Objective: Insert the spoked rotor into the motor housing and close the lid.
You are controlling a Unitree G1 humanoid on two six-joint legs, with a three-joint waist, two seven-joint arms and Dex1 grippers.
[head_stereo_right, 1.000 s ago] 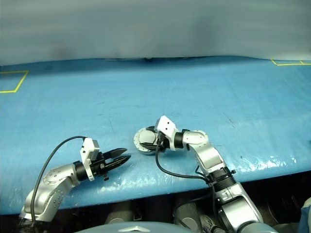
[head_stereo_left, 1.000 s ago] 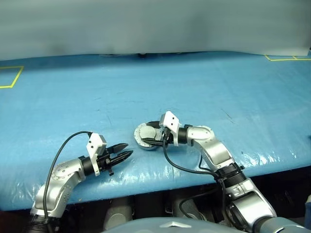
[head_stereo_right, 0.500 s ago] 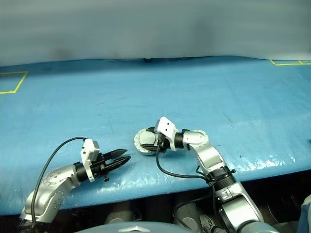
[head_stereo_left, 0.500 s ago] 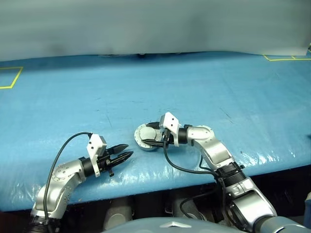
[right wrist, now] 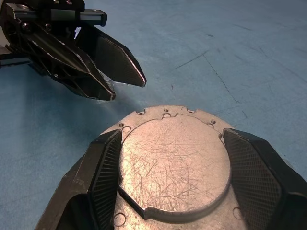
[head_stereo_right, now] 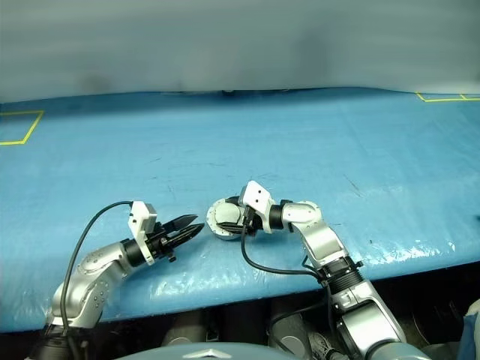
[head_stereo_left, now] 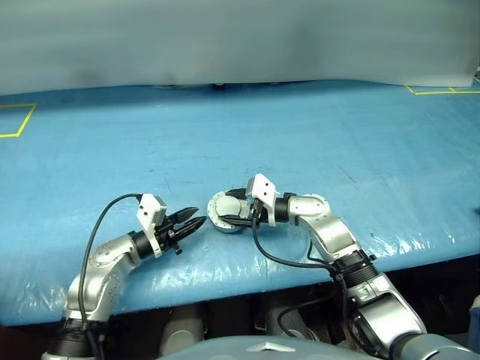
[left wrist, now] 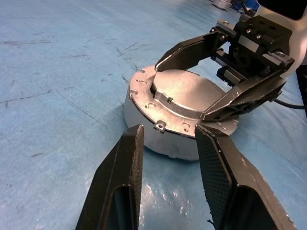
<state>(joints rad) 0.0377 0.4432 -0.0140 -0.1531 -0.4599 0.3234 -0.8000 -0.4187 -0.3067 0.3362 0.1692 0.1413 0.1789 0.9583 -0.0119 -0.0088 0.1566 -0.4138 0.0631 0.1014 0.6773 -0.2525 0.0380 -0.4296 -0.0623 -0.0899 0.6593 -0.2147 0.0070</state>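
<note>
The motor housing [left wrist: 144, 129], a round silver cup, sits near the front of the blue table with the lid [right wrist: 175, 163] lying on top, plain scratched grey face up. My right gripper [head_stereo_left: 231, 208] reaches in from the right, its two fingers pressed against opposite sides of the lid's raised disc. Left of the housing, a short gap away, my left gripper [head_stereo_left: 196, 219] points at it, open, with nothing between its fingers [left wrist: 120, 182]. The spoked rotor is hidden.
The blue table [head_stereo_left: 315, 135] stretches far back. Yellow tape marks lie at the far left [head_stereo_left: 16, 120] and far right [head_stereo_left: 439, 91]. The table's front edge [head_stereo_left: 247, 281] runs just below both arms.
My left gripper has moved right and forward, closer to the housing. The right gripper and the housing have stayed put.
</note>
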